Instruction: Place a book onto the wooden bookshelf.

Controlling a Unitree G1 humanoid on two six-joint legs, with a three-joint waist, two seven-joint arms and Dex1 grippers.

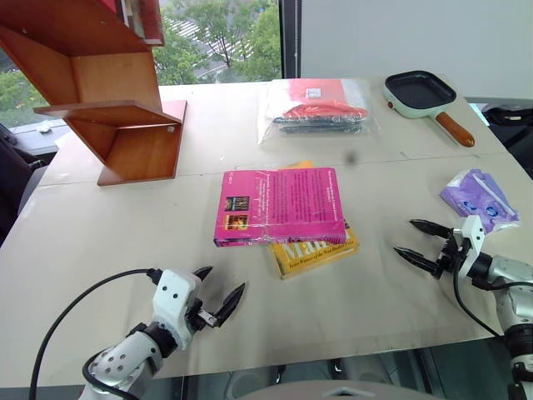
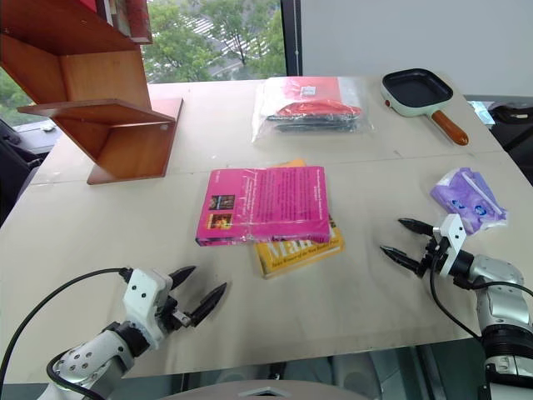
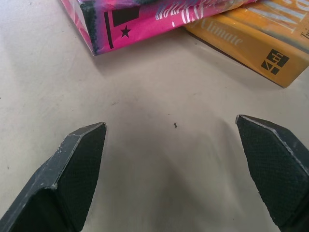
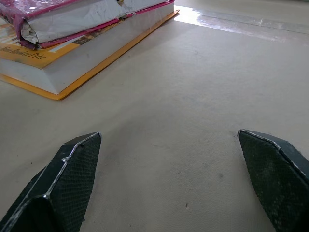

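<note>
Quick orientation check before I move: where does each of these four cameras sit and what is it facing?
Left eye view: on the head, looking down over the table, wooden bookshelf and both arms.
Right eye view: same head, same scene.
Left wrist view: along the open left end effector, facing the pink book spine.
Right wrist view: along the open right end effector, facing its page edges.
All share the pink book on the yellow book.

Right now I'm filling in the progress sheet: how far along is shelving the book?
Nothing is done yet: the pink book lies on the yellow book, on the table. In hand: the left gripper and right gripper are open and empty, flanking it. Left: grasp, lift, place on the wooden bookshelf.
</note>
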